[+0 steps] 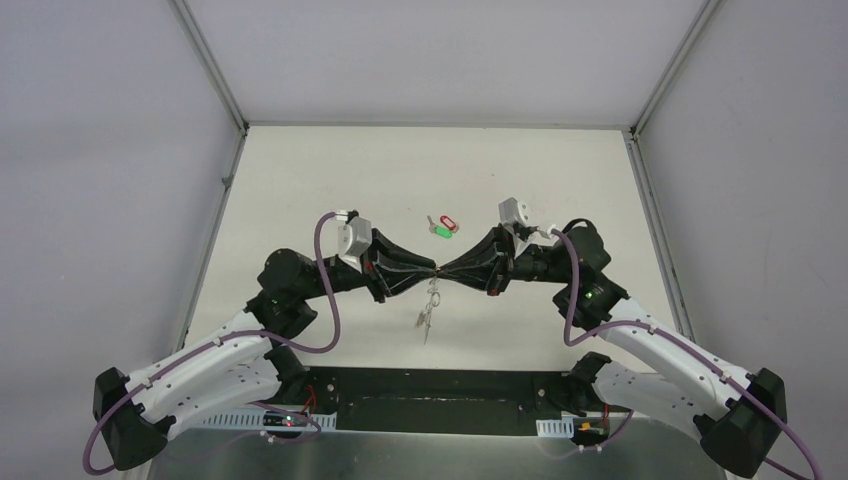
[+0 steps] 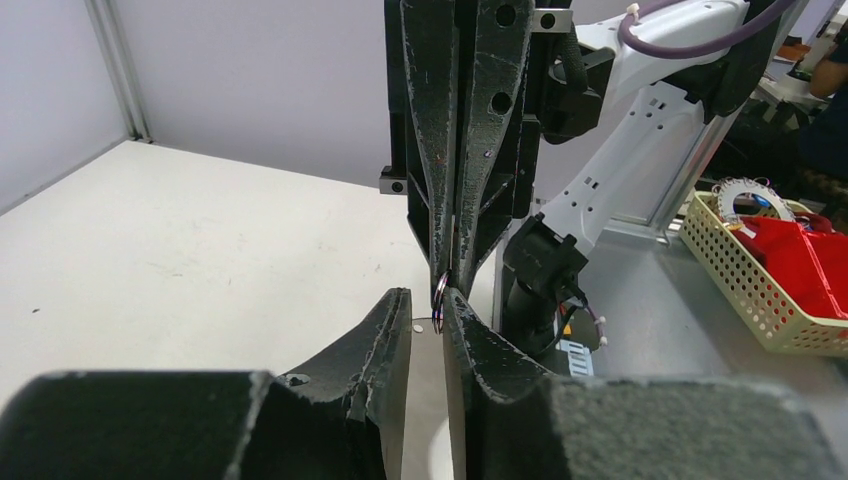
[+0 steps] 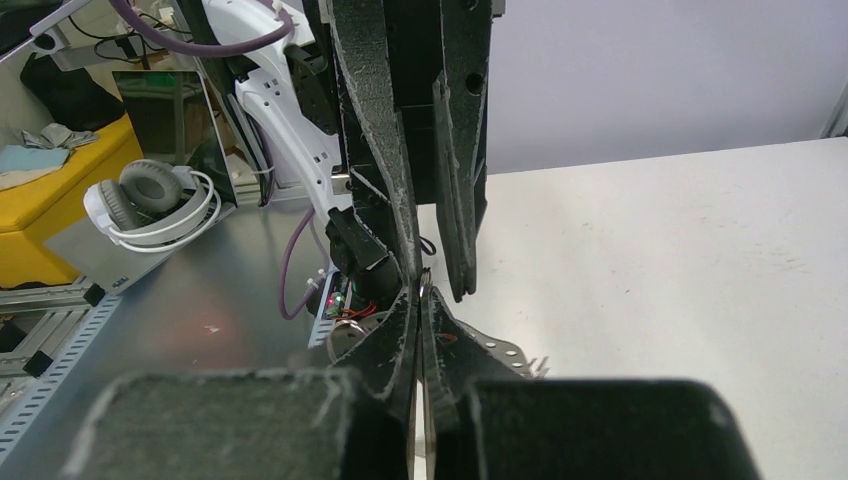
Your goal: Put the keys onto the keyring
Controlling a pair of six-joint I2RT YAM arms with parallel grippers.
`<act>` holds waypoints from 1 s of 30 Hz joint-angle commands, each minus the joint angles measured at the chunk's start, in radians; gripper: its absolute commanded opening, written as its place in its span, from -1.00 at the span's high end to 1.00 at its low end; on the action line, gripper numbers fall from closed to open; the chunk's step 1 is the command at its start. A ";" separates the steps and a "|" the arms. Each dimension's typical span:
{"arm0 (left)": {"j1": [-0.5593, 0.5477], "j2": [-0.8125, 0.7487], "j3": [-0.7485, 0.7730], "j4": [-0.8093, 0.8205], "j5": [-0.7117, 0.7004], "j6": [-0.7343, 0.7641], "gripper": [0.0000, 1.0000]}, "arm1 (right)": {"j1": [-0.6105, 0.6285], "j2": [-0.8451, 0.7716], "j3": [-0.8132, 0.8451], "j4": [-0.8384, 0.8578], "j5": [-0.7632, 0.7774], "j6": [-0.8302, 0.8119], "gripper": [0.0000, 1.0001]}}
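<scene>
My two grippers meet tip to tip above the middle of the table. The right gripper (image 1: 443, 269) is shut on the keyring (image 2: 440, 292), a thin metal ring seen edge-on at its fingertips. Silver keys (image 1: 427, 318) dangle below the ring. The left gripper (image 2: 427, 296) is open by a narrow gap, its right fingertip against the ring and the left one apart from it. In the right wrist view my right gripper (image 3: 421, 296) has its jaws pressed together. Two more keys, one with a green tag (image 1: 440, 232) and one with a red tag (image 1: 447, 221), lie on the table behind the grippers.
White walls and metal frame posts (image 1: 212, 62) close in the table on three sides. Off the table stand a yellow basket (image 2: 745, 285) with red things in it and headphones (image 3: 150, 200) on a metal shelf. Both arm bases sit at the near edge.
</scene>
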 commanded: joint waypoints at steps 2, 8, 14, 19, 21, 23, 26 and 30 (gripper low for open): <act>-0.005 0.014 0.035 -0.039 0.007 0.013 0.61 | 0.007 -0.010 0.006 0.066 -0.022 0.012 1.00; -0.006 0.010 0.032 -0.050 0.016 0.027 0.93 | 0.007 -0.006 0.010 0.066 -0.030 0.017 1.00; -0.006 0.008 0.047 -0.060 0.016 0.031 1.00 | 0.007 -0.005 0.009 0.051 -0.022 0.019 1.00; -0.005 0.002 0.145 -0.290 0.000 0.088 1.00 | 0.007 -0.031 0.023 -0.024 0.010 -0.016 0.12; -0.005 0.011 0.213 -0.438 0.000 0.128 1.00 | 0.007 -0.047 0.031 -0.066 0.022 -0.036 -0.19; -0.005 0.031 0.294 -0.596 0.000 0.172 1.00 | 0.007 -0.060 0.042 -0.117 0.039 -0.057 -0.34; -0.006 0.075 0.409 -0.795 0.004 0.223 1.00 | 0.007 -0.063 0.059 -0.171 0.051 -0.081 -0.37; -0.006 0.141 0.563 -1.000 0.012 0.252 1.00 | 0.007 -0.045 0.076 -0.195 0.068 -0.078 -0.38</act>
